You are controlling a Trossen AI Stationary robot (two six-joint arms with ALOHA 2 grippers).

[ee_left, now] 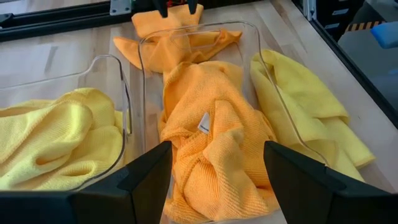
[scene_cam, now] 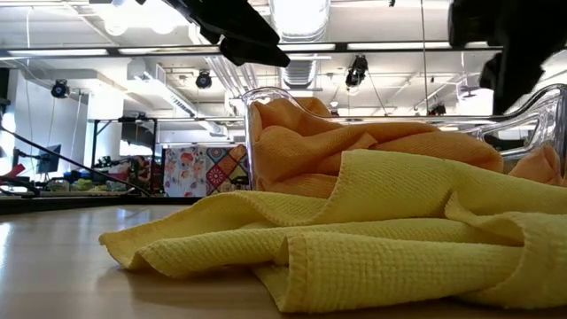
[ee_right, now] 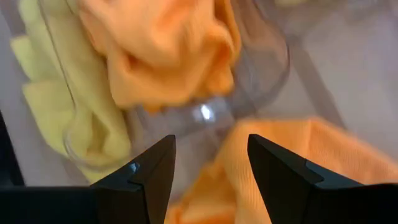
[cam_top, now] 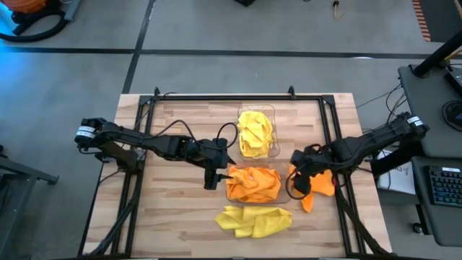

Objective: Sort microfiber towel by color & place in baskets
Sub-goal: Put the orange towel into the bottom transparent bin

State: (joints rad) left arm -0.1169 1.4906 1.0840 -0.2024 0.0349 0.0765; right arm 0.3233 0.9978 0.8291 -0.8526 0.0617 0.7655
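The right pincer hangs low at the right end of the orange-filled basket, its fingers spread with nothing between them. Directly beneath them lies a loose orange towel, spilled on the bench just right of that basket. By the look of it, the pincer is placed there to gather this cloth, which belongs with the other orange ones next door.

The left pincer sits at the basket's opposite, left end, its fingers wide apart and empty, pointing across the heap of orange towels. It seems to be waiting, or lined up to tuck the pile down.

The far basket holds the yellow towels, bunched within its clear walls, so the colours are split: yellow far, orange near. One yellow towel on the bench lies crumpled on the near side of the orange basket, touching or almost touching its wall; it is not yet sorted and has the longest trip to make.

The bench is pale wood planking framed by dark rails, standing on a grey concrete floor. To the right stands a dark desk with a keyboard. Beyond the bench, the low view shows an open workshop with ceiling lights, ducts and a patterned panel in the distance.
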